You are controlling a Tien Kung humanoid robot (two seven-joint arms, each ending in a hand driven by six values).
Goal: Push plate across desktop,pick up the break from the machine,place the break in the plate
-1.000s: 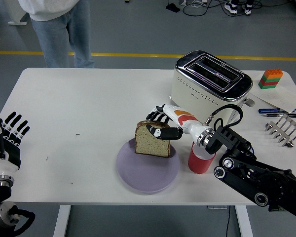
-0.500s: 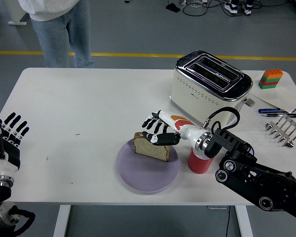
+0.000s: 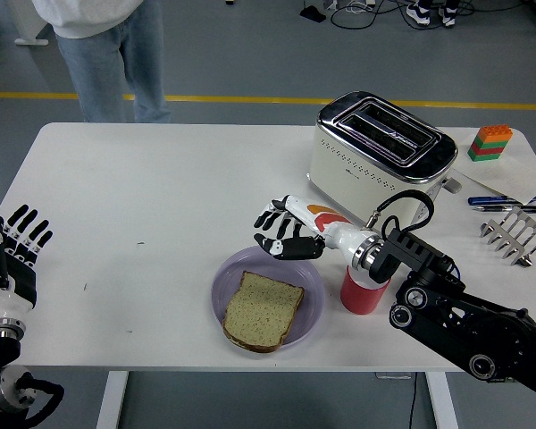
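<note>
A slice of bread [image 3: 261,310] lies flat on the lilac plate [image 3: 311,284] near the table's front edge. My right hand [image 3: 281,231] hovers just behind the plate's far rim with fingers half curled, holding nothing. The white and chrome toaster [image 3: 380,147] stands at the back right with empty slots. My left hand [image 3: 16,246] rests open at the table's left edge.
A red cup [image 3: 364,290] stands right of the plate, under my right forearm. A toast rack [image 3: 515,234], pens [image 3: 505,203] and stacked toy bricks [image 3: 489,142] are at the far right. A person [image 3: 107,49] stands beyond the table's far left.
The bread was held upright in my right hand over the plate; it has been let go and now lies flat on the plate. My right hand has lifted slightly.
</note>
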